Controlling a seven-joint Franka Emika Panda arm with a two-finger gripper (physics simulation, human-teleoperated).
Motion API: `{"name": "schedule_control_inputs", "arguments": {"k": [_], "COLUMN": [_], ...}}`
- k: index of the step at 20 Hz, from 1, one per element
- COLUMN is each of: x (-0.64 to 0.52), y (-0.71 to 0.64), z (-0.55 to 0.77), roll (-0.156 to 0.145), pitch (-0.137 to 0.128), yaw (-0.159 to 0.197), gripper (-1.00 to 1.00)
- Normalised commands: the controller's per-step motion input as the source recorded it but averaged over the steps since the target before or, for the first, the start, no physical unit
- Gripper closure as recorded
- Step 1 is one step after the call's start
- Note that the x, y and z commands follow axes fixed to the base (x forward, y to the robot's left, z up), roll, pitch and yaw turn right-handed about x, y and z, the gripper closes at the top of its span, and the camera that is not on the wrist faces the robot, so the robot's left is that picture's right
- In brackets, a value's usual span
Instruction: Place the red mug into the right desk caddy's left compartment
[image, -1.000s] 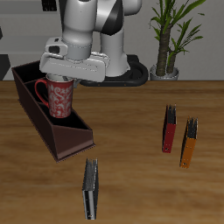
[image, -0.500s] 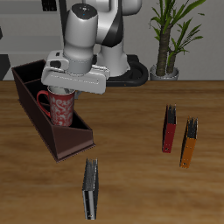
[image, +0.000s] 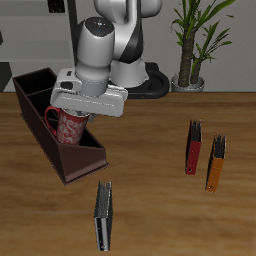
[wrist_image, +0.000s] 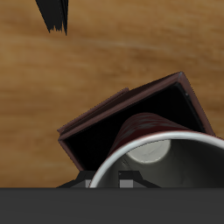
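The red mug (image: 69, 129) with its pale speckles hangs tilted in my gripper (image: 78, 108), which is shut on its rim. It sits low inside the dark brown right desk caddy (image: 86, 168), over the compartment nearest the table's front edge, with its handle pointing outward over the caddy's long wall. In the wrist view the mug's (wrist_image: 156, 131) light grey rim and inside fill the lower right of the frame, with the caddy's (wrist_image: 118, 101) dark open compartment right behind it. My fingertips show at the bottom there. Whether the mug touches the caddy floor cannot be told.
A black book (image: 104, 216) stands near the table's front edge, close to the caddy's end, and shows in the wrist view too (wrist_image: 54, 13). A slim red book (image: 193, 147) and an orange book (image: 215, 162) stand farther off. A potted plant (image: 190, 45) stands at the back.
My gripper has carried the mug along the caddy toward the table's front edge and lowered it deeper between the caddy's walls.
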Motion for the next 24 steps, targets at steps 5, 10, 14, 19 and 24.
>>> {"name": "schedule_control_inputs", "arguments": {"k": [5,10,14,19,24], "x": [0.07,0.06,0.06,-0.02,-0.06], "y": [0.04,0.03,0.01,0.04,0.07], "z": [-0.16,-0.05,0.03,0.13,0.16], "roll": [-0.002,-0.002,0.005,0.008,0.007], "pitch": [0.034,0.046,0.009,-0.006,-0.022], "yaw": [0.007,-0.015,0.001,-0.009,0.009], "gripper": [1.00,-1.00,-1.00,-1.00,-1.00]}}
